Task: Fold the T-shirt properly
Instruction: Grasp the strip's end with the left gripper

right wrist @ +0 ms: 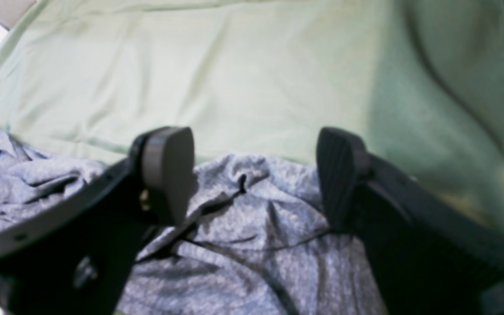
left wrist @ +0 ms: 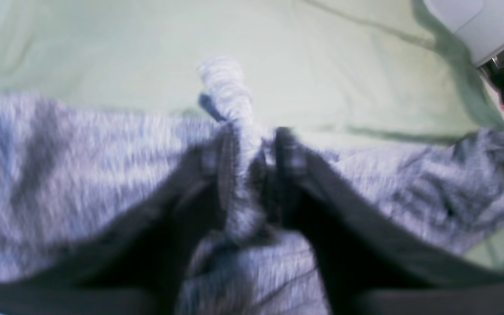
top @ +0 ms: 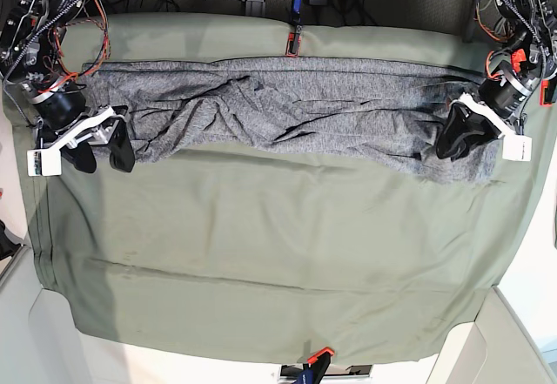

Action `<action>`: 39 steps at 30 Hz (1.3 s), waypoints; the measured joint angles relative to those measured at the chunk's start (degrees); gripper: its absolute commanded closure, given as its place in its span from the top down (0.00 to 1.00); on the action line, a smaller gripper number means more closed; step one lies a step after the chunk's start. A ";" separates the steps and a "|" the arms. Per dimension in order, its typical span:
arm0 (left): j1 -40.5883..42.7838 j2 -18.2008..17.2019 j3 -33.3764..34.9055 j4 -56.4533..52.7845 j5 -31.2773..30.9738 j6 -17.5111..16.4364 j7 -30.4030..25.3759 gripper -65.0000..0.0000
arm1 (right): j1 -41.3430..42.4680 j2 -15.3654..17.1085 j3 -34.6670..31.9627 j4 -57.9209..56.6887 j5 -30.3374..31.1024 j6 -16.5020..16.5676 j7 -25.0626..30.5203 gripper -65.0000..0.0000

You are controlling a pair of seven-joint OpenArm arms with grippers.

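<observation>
Your left pincer has a pinch of T-shirt between nearly closed jaws, grip uncertain; your right pincer gapes empty. The shirt stretches between them, left nearer.

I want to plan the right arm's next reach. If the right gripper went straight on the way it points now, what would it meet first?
Most likely the T-shirt: the right gripper stands open just above its crumpled grey edge. Beyond that edge lies only the green table cloth. Depth is hard to judge, so it might skim past onto the cloth.
</observation>
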 measured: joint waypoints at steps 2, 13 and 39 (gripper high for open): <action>0.85 -0.02 -0.02 0.00 0.28 0.00 -0.07 0.42 | 0.02 0.04 0.02 0.00 0.00 0.00 0.04 0.67; 0.44 -1.14 -9.62 0.00 4.94 3.08 -7.78 0.65 | 0.02 0.02 0.00 0.00 0.00 0.00 0.02 0.67; -6.12 -9.70 -10.32 -29.86 -0.31 -0.07 -0.20 0.65 | 0.00 0.02 0.02 0.00 0.02 0.00 0.00 0.67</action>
